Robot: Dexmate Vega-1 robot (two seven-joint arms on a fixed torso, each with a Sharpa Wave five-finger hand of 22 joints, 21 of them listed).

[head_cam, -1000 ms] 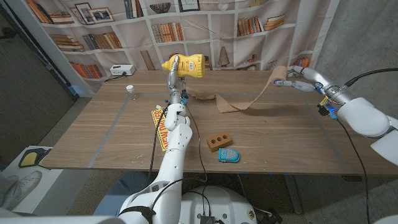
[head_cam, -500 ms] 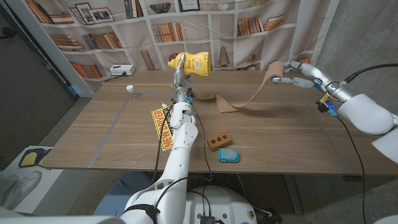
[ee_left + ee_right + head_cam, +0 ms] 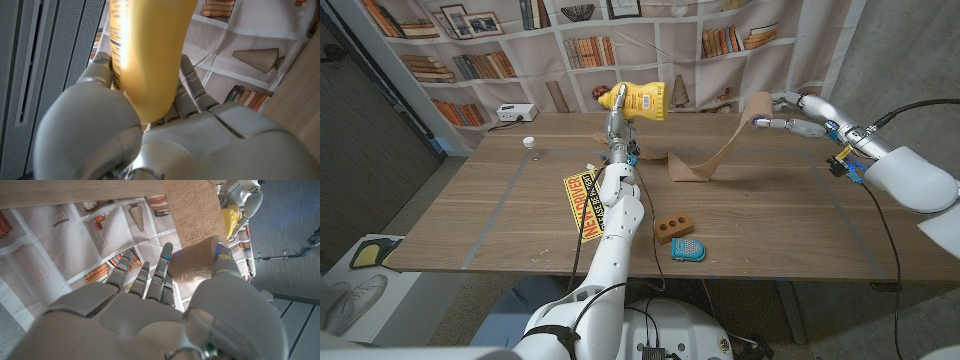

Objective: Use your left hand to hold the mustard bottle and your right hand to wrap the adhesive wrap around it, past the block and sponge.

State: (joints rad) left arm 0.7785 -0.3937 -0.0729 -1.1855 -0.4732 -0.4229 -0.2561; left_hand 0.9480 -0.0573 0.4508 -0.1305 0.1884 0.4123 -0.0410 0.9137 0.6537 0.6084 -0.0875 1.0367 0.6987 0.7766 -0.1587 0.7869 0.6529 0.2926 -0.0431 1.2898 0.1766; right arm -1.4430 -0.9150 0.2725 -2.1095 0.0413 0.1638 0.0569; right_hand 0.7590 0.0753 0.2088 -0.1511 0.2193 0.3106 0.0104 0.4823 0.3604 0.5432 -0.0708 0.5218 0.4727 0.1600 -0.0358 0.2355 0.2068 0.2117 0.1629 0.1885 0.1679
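- Vs 1 s ago: left hand [image 3: 617,101] w/ mustard bottle [image 3: 645,102] is now more to the right and a bit higher above the far table edge; bottle lies on its side, cap end at the hand.
- Left fingers are closed round the bottle; in left wrist view the fingers [image 3: 192,82] press on both sides of the yellow body [image 3: 150,55].
- Adhesive wrap [image 3: 705,165] is now more off the table than before: the strip rises from the wood near the bottle up to the right hand, w/ a fold still lying on the table [image 3: 470,215].
- Right hand [image 3: 792,112] is higher and a bit more to the left vs 1 s ago, above the far right part of the table.
- It pinches the wrap's end betw. thumb and fingers; in right wrist view the roll [image 3: 197,262] sits betw. thumb and the other fingers [image 3: 162,267], which are nearly straight and close together.
- Block [image 3: 673,227] and sponge [image 3: 687,249] are same place as before, near front edge, just beside each other.
- Hard to see: part of the wrap's left end on the table, the left arm covers it. Bottle label is cut off in left wrist view.
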